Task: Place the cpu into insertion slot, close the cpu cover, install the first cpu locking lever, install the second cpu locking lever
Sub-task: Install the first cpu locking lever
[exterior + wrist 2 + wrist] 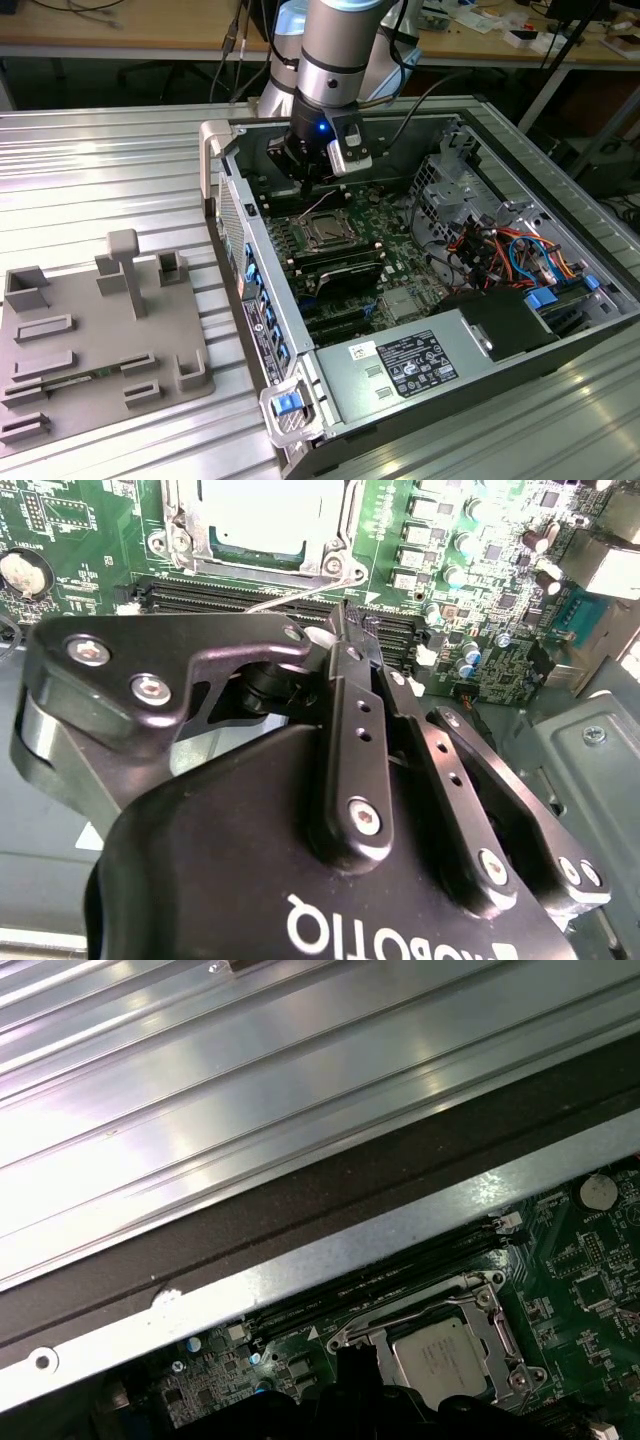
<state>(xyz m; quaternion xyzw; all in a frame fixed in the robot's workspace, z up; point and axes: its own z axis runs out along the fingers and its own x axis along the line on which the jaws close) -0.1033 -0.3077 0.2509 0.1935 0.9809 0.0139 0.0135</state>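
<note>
Chip in its seat: the cpu [447, 1357] lies flat in the insertion slot [262, 552] on the green motherboard [80, 520], its dull silver top facing up. The cpu cover [425, 1310] lies down around it, its metal frame bordering the chip in both wrist views. A thin wire locking lever [285, 600] slants across just beside the socket, over the long black memory slots [200, 600].

The gripper [345, 615] hangs directly above that lever, close to the socket's edge. Its black fingers are drawn together at the tips, and the wire passes right by them, though it is not pinched between them.

From across the room, the arm reaches down into the open computer case [255, 290], which lies on its side on a ribbed metal table [100, 160]. A grey parts tray [90, 340] with upright holders rests on the table towards the exterior view's left, well apart from the case.
</note>
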